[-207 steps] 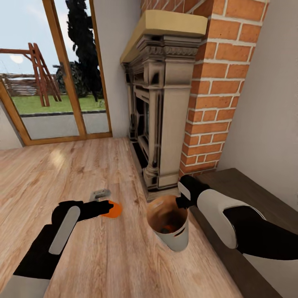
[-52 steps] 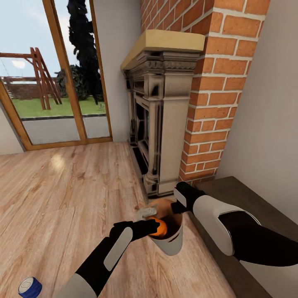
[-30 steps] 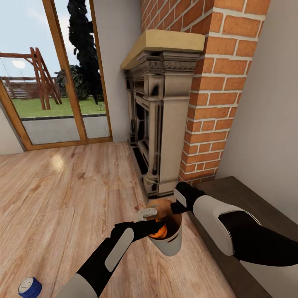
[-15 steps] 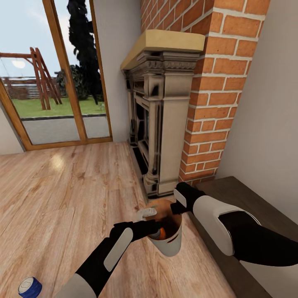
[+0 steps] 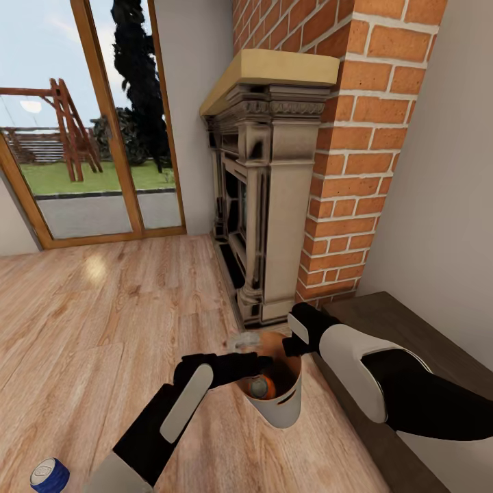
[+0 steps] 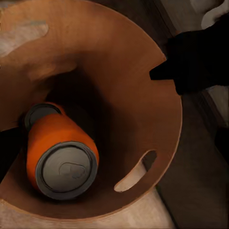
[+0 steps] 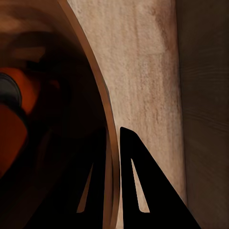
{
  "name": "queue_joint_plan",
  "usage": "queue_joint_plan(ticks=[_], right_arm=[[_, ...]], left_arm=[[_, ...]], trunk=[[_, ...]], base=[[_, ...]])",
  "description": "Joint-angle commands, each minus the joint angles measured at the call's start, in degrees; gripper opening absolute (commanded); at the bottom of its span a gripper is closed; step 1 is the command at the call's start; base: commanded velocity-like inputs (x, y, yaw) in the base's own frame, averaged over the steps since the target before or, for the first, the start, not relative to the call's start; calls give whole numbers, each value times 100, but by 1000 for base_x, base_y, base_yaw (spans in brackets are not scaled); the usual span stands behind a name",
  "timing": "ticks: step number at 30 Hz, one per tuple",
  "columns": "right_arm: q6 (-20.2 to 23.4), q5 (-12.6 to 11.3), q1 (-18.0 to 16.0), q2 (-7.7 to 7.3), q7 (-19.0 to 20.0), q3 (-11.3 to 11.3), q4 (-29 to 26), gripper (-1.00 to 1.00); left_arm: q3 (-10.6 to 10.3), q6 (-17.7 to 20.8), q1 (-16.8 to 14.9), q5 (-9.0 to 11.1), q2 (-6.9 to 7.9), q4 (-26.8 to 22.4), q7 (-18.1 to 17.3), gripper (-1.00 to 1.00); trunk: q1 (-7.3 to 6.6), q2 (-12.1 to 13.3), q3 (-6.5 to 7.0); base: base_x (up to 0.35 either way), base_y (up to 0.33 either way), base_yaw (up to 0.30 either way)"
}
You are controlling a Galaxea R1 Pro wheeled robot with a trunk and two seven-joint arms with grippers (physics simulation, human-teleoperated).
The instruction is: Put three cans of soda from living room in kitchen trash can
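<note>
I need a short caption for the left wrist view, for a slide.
Orange soda can lying inside the brown-lined trash can.

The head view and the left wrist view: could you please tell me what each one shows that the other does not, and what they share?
Head view alone: the blue can on the wood floor, the fireplace, the glass doors, and the left gripper at the bin's rim. Left wrist view alone: a second can's dark end behind the orange can, and the bin's handle slot seen from inside. Shared: the bin with the orange can inside, and the right gripper clamping its rim.

No readable text, label, brand or number appears on anything.
</note>
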Motion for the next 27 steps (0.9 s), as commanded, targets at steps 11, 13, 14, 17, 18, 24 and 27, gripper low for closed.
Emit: queue_joint_plan(ticks=[11, 13, 14, 17, 18, 24, 27], right_arm=[[-8, -43, 0, 1, 19, -54, 7, -100], [-8, -43, 0, 1, 19, -59, 7, -100], [-8, -43, 0, 1, 19, -60, 7, -100], [-8, -43, 0, 1, 21, -57, 7, -100], [-8, -43, 0, 1, 24, -56, 8, -100], [-8, -43, 0, 1, 27, -55, 3, -100], [-8, -43, 0, 1, 28, -55, -1, -100]], left_arm=[[326, 639, 23, 2, 384, -765, 7, 100], [482, 674, 23, 3, 596, -782, 8, 100], [538, 683, 23, 4, 676, -780, 8, 100], [770, 751, 24, 7, 991, -777, 8, 100], [870, 830, 24, 4, 1145, -771, 10, 100], [1031, 963, 31, -1, 1542, -680, 177, 100], [1066, 980, 32, 5, 1701, -461, 298, 100]], trunk=[[0, 0, 0], [0, 0, 0], [0, 0, 0], [0, 0, 0], [0, 0, 0], [0, 0, 0], [0, 0, 0]], base=[[0, 0, 0], [0, 0, 0], [0, 0, 0], [0, 0, 0], [0, 0, 0], [0, 0, 0], [0, 0, 0]])
